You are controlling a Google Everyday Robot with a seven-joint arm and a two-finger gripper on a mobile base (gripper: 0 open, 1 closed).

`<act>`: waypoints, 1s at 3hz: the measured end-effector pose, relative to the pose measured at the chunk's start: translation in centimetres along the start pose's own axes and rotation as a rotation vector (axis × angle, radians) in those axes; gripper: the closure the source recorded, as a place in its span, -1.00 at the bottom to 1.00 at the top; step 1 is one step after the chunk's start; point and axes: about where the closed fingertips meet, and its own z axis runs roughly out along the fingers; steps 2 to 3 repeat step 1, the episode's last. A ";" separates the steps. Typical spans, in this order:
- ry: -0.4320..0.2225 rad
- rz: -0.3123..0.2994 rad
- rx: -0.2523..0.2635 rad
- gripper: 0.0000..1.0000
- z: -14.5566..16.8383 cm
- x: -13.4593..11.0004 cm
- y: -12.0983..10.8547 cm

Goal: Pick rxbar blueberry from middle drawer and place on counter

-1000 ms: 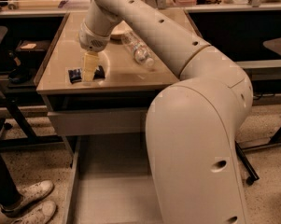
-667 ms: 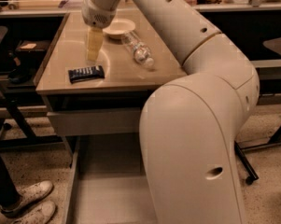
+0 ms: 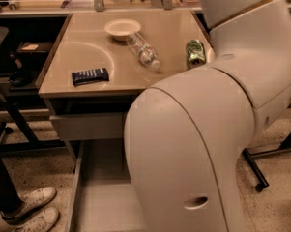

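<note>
In the single camera view, the rxbar blueberry (image 3: 90, 76) is seen lying flat on the desk (image 3: 87, 42), left of centre in the frame and near the desk's front edge, with its long side roughly parallel to that edge. Nothing is touching it. The middle drawer (image 3: 104, 192) is pulled open at the bottom of the frame, and no bar is seen on the part of its grey floor that shows. The right half of the frame is filled by the robot's pale arm (image 3: 198, 144). The gripper is not seen at all and is taken to lie beyond the upper edge, so its opening and any load cannot be told. The placing is judged done, with only the retreat left. That retreat is best made high and clear of the desk, so that the bar is not dragged toward the edge. The bowl (image 3: 122, 29), the fallen bottle (image 3: 142, 52) and the green can (image 3: 195, 53), all well apart from the bar, should likewise be left undisturbed.
</note>
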 end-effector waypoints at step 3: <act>0.013 0.023 0.074 -1.00 -1.7 0.8 -1.8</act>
